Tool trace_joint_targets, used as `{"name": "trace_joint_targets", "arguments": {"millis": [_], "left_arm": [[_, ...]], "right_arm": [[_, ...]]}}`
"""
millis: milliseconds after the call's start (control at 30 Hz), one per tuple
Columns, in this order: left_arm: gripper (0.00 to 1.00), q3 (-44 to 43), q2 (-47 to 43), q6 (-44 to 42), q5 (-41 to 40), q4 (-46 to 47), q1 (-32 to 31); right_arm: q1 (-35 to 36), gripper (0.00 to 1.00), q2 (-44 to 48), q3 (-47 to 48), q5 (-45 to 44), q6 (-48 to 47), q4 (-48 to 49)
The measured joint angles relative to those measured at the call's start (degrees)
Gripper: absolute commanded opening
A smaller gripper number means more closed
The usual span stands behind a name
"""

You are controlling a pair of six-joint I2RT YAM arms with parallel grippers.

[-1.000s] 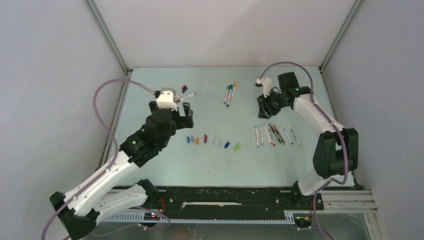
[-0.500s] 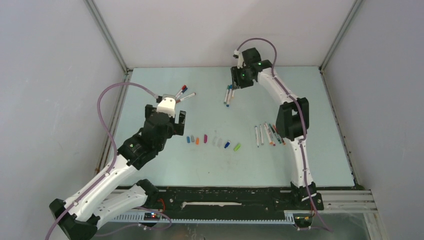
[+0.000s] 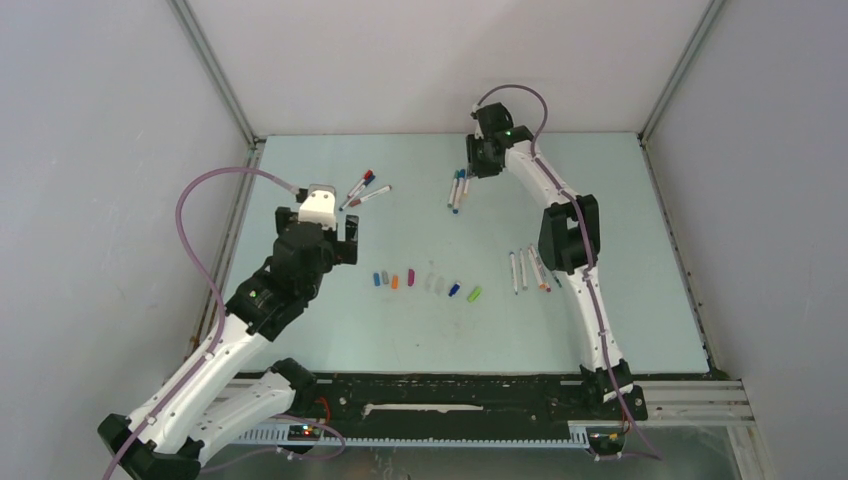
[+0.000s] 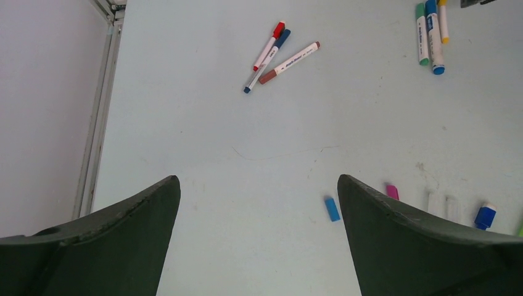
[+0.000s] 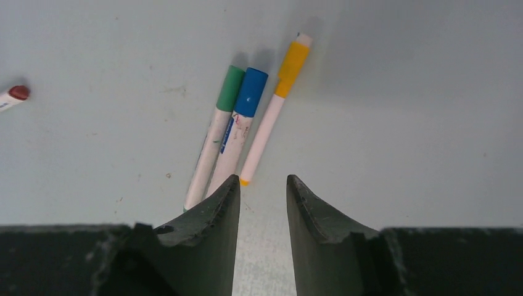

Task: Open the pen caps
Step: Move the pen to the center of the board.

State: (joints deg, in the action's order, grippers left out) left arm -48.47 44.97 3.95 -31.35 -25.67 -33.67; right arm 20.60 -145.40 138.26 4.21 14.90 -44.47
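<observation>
Three capped pens (image 5: pixel 247 123) lie side by side at the back of the table, with a green cap (image 5: pixel 230 80), a blue cap (image 5: pixel 251 83) and a yellow cap (image 5: pixel 291 61). My right gripper (image 5: pixel 262 182) hovers just short of their tail ends, jaws narrowly open and nothing between them; from above it (image 3: pixel 480 160) stands behind those pens (image 3: pixel 458 188). My left gripper (image 4: pixel 259 182) is wide open and empty over bare table. Three more capped pens (image 4: pixel 277 55) lie ahead of it. A row of loose caps (image 3: pixel 425 283) lies mid-table.
Several uncapped pens (image 3: pixel 530 270) lie in a row right of centre, beside the right arm's elbow (image 3: pixel 568 235). A light blue loose cap (image 4: pixel 332 208) sits by my left gripper's right finger. The metal frame rail (image 4: pixel 98 117) runs along the table's left edge.
My right arm has swung from beside the uncapped pens to the back of the table over the three pens, and its jaws have narrowed. My left gripper has drifted left and nearer.
</observation>
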Motion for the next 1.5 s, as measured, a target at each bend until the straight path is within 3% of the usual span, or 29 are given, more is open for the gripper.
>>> {"name": "trace_joint_targets", "arguments": {"millis": [800,1200,1500], "left_arm": [[1.00,0.00,0.02,0.02,2.91,0.04,1.09],[1.00,0.00,0.02,0.02,3.69,0.02,1.20],[1.00,0.00,-0.13,0.02,4.22,0.00,1.22]], "right_arm": [[1.62,0.27,-6.10,2.71,-2.80,1.62,0.52],[2.10,0.13,-6.75,2.34,-3.06,0.74,0.63],[1.86,0.07,0.22,-9.77,-2.69,-0.72,2.69]]}}
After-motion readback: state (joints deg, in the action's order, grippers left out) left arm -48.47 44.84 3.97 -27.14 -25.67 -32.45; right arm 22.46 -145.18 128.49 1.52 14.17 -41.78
